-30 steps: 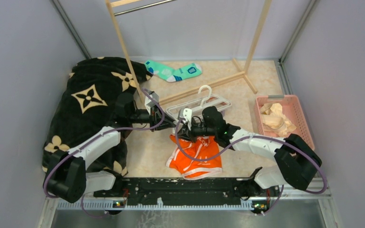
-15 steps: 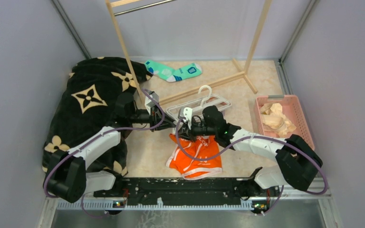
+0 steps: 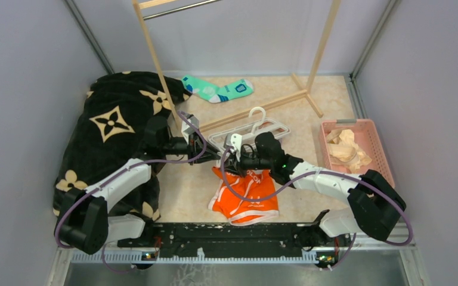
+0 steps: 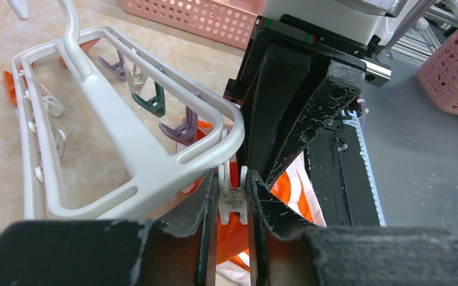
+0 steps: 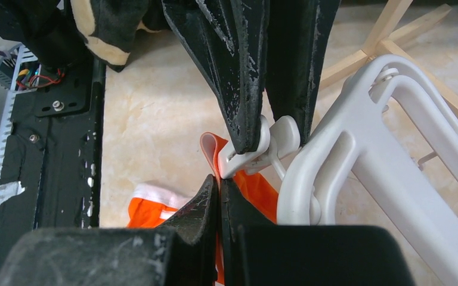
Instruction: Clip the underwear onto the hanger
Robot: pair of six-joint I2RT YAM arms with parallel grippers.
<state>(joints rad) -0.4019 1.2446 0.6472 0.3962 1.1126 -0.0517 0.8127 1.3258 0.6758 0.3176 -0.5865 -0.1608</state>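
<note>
1. Two arms are reaching in from the near edge and meeting nose to nose over the middle of the surface (image 3: 185, 185). The left arm (image 3: 119, 179) is stretching rightward, and the right arm (image 3: 322, 179) is stretching leftward from a bent elbow near its base.
2. One left claw (image 4: 232, 192) is clamping one white clip (image 4: 232, 201) at the near corner of the hanger (image 4: 125, 140), with a finger pressing on each side of the clip.
3. One right claw (image 5: 219, 186) is pressing its fingers together on a fold of the underwear (image 5: 259, 190) and holding that orange edge up just beside the clip's mouth. Whether the cloth is sitting inside the clip I cannot tell.
4. One pair of underwear is lying mostly flat on the surface just in front of the hanger, between the two arms, with only its far edge rising to the claws.
5. One hanger is being held up at its near corner by the left claw, with its hook pointing away toward the rack. In the left wrist view, two purple clips (image 4: 179, 131) and one teal clip (image 4: 152, 102) are showing inside its frame.
6. Around the edges, one of each is lying or standing well apart from the claws:
   - one teal sock (image 3: 217, 90)
   - one black patterned blanket (image 3: 113, 122)
   - one pink basket (image 3: 324, 149) holding beige cloth (image 3: 346, 149)
   - one wooden rack (image 3: 153, 53)
</note>
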